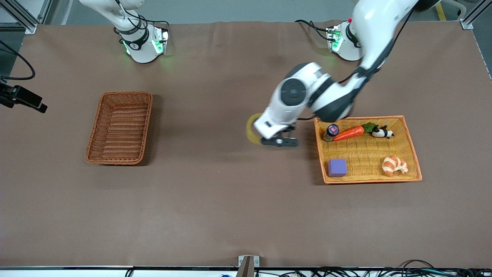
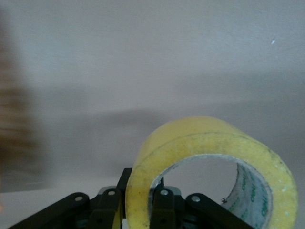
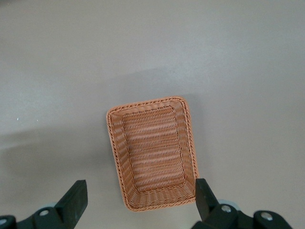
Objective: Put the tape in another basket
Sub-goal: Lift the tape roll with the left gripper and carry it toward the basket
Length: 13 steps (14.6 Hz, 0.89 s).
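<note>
My left gripper (image 1: pixel 263 135) is shut on the wall of the yellowish tape roll (image 1: pixel 251 129) and holds it in the air over the bare table between the orange-yellow tray and the reddish-brown basket (image 1: pixel 119 127), closer to the tray. In the left wrist view the tape (image 2: pixel 205 138) stands on edge with one finger inside its hole and one outside, at the left gripper (image 2: pixel 139 200). My right gripper (image 3: pixel 140 198) is open and empty, high over the empty basket (image 3: pixel 152 152); it is at the left edge of the front view.
The orange-yellow woven tray (image 1: pixel 365 154) at the left arm's end holds a purple cube (image 1: pixel 337 167), a croissant (image 1: pixel 394 165), a toy carrot (image 1: pixel 349 132), a small panda figure (image 1: pixel 382 132) and a small bottle (image 1: pixel 331 131). Brown cloth covers the table.
</note>
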{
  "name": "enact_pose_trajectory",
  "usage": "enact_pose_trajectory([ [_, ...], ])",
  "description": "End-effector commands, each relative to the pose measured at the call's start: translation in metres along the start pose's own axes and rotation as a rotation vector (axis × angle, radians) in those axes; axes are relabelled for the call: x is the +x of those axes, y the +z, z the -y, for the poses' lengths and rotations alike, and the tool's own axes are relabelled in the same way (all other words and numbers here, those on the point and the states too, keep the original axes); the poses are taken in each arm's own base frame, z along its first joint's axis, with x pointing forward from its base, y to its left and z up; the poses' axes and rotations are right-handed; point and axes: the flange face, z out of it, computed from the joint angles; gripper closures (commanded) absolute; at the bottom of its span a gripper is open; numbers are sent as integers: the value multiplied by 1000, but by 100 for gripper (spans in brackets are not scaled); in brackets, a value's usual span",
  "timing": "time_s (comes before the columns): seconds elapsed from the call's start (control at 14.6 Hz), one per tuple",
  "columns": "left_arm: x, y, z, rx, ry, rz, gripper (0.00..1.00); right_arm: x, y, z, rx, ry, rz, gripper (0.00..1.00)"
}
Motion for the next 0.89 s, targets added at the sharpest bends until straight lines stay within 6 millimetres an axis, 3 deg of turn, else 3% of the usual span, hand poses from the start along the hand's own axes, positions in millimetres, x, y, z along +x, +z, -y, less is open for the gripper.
enact_pose_trajectory([
  [0.0, 9, 25, -53, -17, -36, -15, 96, 2, 0, 0, 7, 11, -5, 0],
  [0.2, -1, 60, -95, 72, -81, -118, 96, 4, 1, 0, 8, 11, -10, 0],
  [0.34, -11, 77, -106, 99, -107, -139, 95, 8, 6, 3, 8, 7, -13, 0],
  [0.55, -20, 84, -120, 76, -218, -141, 93, 12, 11, 5, 9, 4, -21, 0],
  [0.82, -15, 89, -128, -5, -304, -192, 86, 21, 21, 11, 9, -5, -34, 0],
])
